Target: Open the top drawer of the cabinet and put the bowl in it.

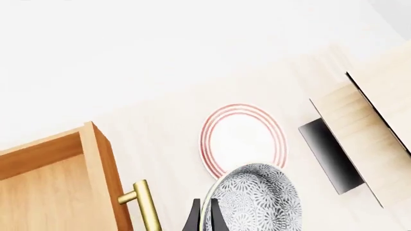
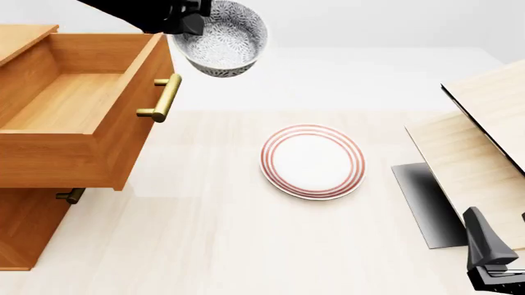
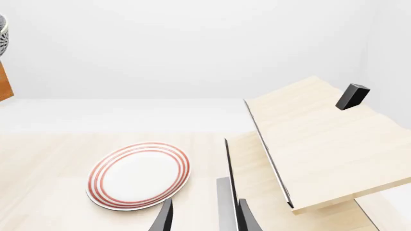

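Pinching the rim of the speckled blue-grey ceramic bowl, the left pincer grips something rigid, probably slippery and breakable.

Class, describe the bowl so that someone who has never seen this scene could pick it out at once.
Find the orange-brown cabinet on the left, its top drawer pulled open. Just right of the brass handle, the left gripper holds the bowl in the air. It is deep with blue-grey speckles, unlike the flat red-ringed plate.
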Tool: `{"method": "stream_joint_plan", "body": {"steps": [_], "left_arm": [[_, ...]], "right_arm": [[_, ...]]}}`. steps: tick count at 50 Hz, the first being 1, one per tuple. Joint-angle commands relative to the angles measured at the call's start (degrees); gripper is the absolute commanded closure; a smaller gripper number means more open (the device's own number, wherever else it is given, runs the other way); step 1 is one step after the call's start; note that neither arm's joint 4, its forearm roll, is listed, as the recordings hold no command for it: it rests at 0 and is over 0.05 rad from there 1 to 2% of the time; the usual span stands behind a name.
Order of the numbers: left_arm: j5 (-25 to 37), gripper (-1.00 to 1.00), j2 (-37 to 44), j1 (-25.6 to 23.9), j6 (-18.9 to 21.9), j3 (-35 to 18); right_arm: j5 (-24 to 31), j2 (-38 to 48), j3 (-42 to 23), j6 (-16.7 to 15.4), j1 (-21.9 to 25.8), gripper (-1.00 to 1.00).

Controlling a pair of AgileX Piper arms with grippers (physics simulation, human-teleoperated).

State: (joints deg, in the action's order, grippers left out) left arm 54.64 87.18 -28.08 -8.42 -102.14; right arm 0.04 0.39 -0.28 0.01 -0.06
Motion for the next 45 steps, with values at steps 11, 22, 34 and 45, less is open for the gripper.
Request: {"method": "stream_joint_plan", "body": {"steps": [11,22,34,45], "left_arm": [[2.9,1.0,-0.8,7.1,0.2,-3.7],[3.2,1.0,-3.1,10.9,-0.9,-2.0],[3.3,1.0,-5.5,14.6,-2.6,-0.2],[2.2,1.0,-8.2,17.4,-4.8,3.1]], "right_arm": [[0.0,-0.1,0.0,0.0,0.0,-1.0],[0.0,-0.1,0.0,0.0,0.0,-1.0],[0.0,-0.1,0.0,0.0,0.0,-1.0],[0.0,-0.1,0.0,0.0,0.0,-1.0]]}}
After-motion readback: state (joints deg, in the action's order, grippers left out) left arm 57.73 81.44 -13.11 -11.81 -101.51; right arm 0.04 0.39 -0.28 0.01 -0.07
